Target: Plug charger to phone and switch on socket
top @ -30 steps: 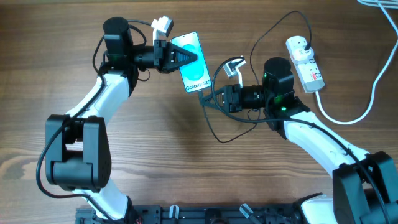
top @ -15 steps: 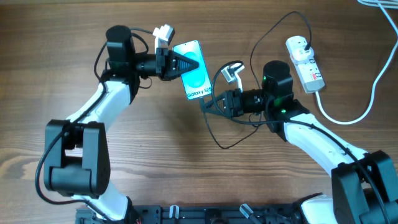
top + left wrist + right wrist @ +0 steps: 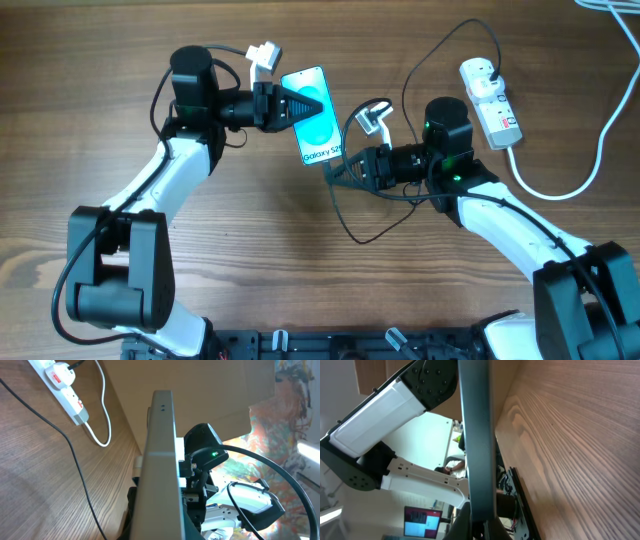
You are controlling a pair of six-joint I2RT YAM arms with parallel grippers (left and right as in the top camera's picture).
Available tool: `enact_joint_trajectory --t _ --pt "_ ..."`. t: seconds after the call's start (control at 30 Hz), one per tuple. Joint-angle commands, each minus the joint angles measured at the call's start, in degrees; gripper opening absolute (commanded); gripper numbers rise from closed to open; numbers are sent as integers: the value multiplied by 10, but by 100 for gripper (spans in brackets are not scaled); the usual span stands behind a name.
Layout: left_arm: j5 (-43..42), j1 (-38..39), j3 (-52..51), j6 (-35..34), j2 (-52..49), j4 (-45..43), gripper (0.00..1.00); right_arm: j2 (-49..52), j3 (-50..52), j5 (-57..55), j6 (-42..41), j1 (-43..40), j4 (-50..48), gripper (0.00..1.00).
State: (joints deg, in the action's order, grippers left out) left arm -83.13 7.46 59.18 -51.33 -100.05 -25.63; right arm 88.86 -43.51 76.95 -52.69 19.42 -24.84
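Wood-grain table (image 3: 250, 270); no containers in view, so nothing to log there.
- Left gripper (image 3: 290, 104) clamped on phone (image 3: 320, 120) around its middle.
- Right gripper (image 3: 340, 172) just below phone's "Galaxy S25" end, pinched on charger (image 3: 37, 409) tip; port contact not discernible.
- Socket (image 3: 495, 110) well right of phone, plug head seated.

Risks, as judged:
- Tip off-axis: scrapes edge, bends.
- Hard push: phone slips in clamp.
- Slack loop below phone: snags right arm.
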Motion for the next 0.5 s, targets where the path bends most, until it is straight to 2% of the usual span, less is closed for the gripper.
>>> enact_joint_trajectory --t 0.0,0.47 --pt "-73 56 -31 16 16 7 4 3 -34 -96 -1 -6 -26 5" --pt "-73 73 -43 16 19 27 4 3 -48 -95 0 -7 -26 5"
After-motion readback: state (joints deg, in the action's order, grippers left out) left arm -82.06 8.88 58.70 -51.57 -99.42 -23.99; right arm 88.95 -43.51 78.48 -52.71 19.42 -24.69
